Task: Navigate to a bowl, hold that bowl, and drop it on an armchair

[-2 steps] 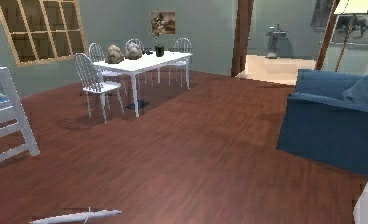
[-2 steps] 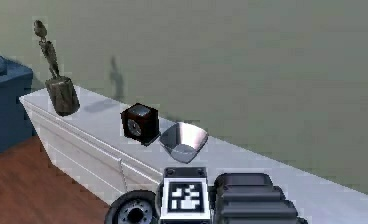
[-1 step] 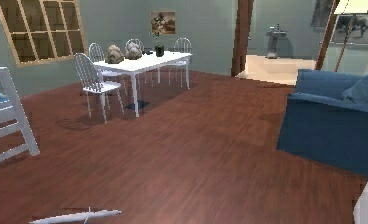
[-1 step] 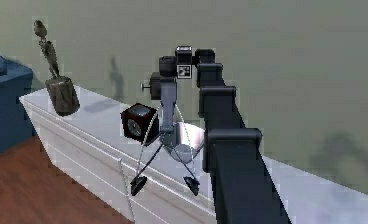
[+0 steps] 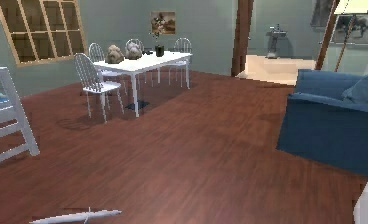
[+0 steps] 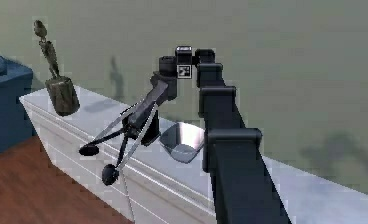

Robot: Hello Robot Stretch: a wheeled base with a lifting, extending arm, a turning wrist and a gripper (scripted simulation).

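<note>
The bowl (image 6: 182,141) rests on the top of a white cabinet (image 6: 87,112), between the gripper's dark body and the arm (image 6: 232,150). It lies toward the arm side view's right of the gripper (image 6: 100,162), whose fingers (image 6: 92,150) extend down and left, away from the bowl.

The bowl stands upright with its opening facing up. It is round, with no distinct long axis.

The gripper holds nothing.

A dark statue (image 6: 54,75) stands on the cabinet's left end. The blue armchair (image 5: 327,120) is at the forward view's right.
</note>
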